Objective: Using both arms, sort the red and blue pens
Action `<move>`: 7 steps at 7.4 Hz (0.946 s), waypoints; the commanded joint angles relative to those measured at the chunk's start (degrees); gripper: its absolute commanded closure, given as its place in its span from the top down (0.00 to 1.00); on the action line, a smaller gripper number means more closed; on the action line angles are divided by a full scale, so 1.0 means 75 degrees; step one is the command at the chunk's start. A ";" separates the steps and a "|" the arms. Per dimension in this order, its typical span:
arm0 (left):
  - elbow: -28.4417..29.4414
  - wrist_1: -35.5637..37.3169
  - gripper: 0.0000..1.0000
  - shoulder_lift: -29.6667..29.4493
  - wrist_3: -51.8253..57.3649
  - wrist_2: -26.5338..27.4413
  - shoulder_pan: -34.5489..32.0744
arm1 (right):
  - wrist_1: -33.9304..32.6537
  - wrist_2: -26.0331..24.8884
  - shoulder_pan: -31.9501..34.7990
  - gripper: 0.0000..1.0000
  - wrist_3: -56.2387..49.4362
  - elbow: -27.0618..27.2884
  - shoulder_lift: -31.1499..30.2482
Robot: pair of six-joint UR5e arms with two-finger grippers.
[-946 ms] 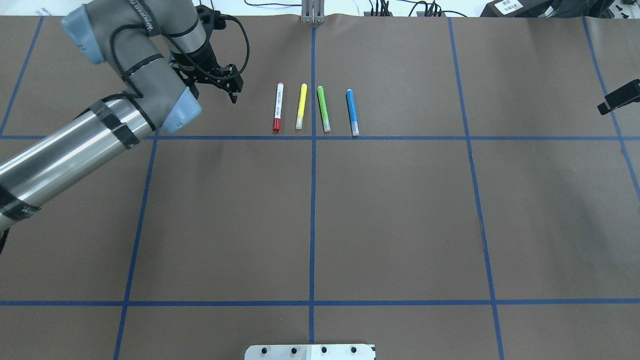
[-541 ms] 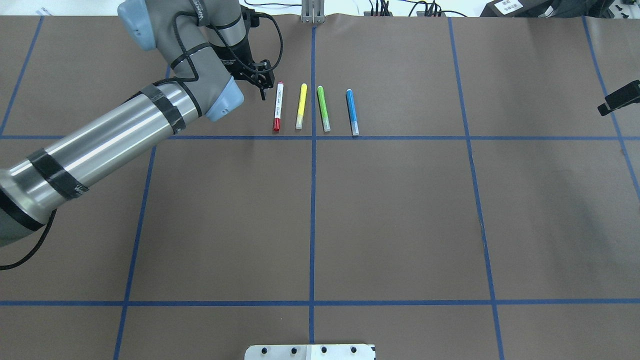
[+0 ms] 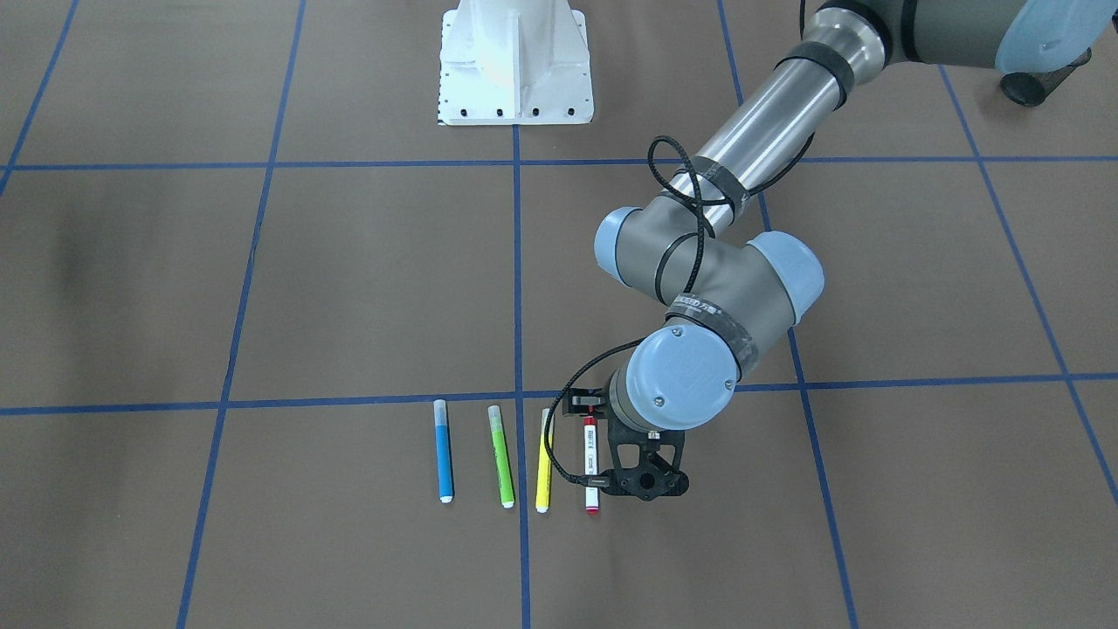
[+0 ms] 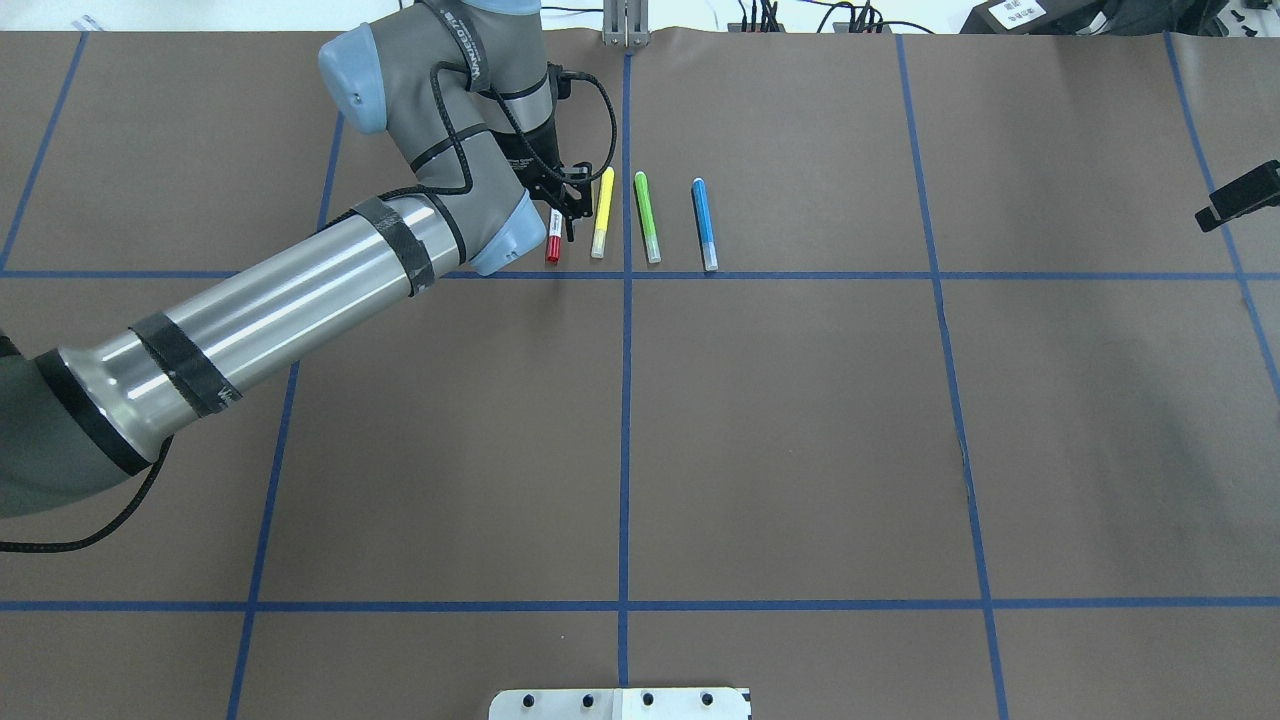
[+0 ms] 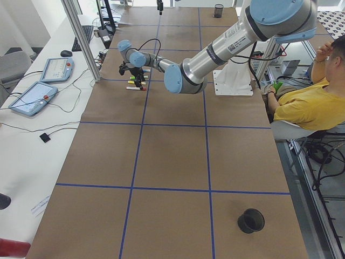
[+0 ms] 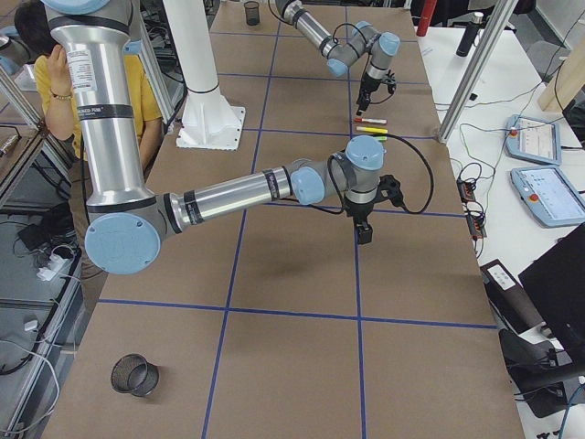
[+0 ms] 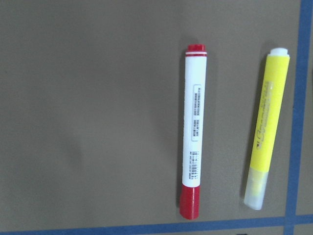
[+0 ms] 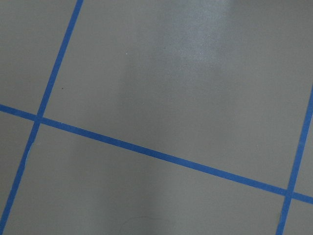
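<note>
The red pen [image 4: 553, 246], white-barrelled with a red cap, lies leftmost in a row of pens; the left wrist view looks straight down on the red pen [image 7: 194, 132]. The blue pen [image 4: 704, 222] lies at the row's right end, also visible as the blue pen [image 3: 445, 459] from the front. My left gripper [image 3: 645, 487] hovers open over the far half of the red pen [image 3: 591, 463], and the wrist hides that part from overhead. Only a black piece of my right gripper [image 4: 1238, 195] shows at the right edge, far from the pens, and I cannot tell its state.
A yellow marker [image 4: 603, 215] and a green marker [image 4: 647, 215] lie between the two pens. A black mesh cup [image 5: 251, 220] stands near the table's left end, another cup [image 6: 250, 11] far off. The white pedestal [image 3: 515, 70] stands mid-table. A seated person [image 5: 312, 102] is beside the table.
My left arm has swung right, from well left of the row to above the red pen. The pens and the right gripper have not moved.
</note>
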 commanded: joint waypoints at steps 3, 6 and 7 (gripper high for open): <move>0.0400 -0.0668 0.57 -0.0008 -0.0029 0.0077 0.0155 | -0.0011 -0.0011 0.0000 1.00 0.0012 0.0000 0.0000; 0.0634 -0.1125 0.46 -0.0008 -0.0193 0.0113 0.0238 | 0.0001 -0.0012 0.0000 1.00 0.0012 0.0000 0.0000; 0.0634 -0.1137 0.43 -0.0008 -0.0205 0.0113 0.0238 | 0.0001 -0.0012 0.0000 1.00 0.0000 -0.0012 0.0000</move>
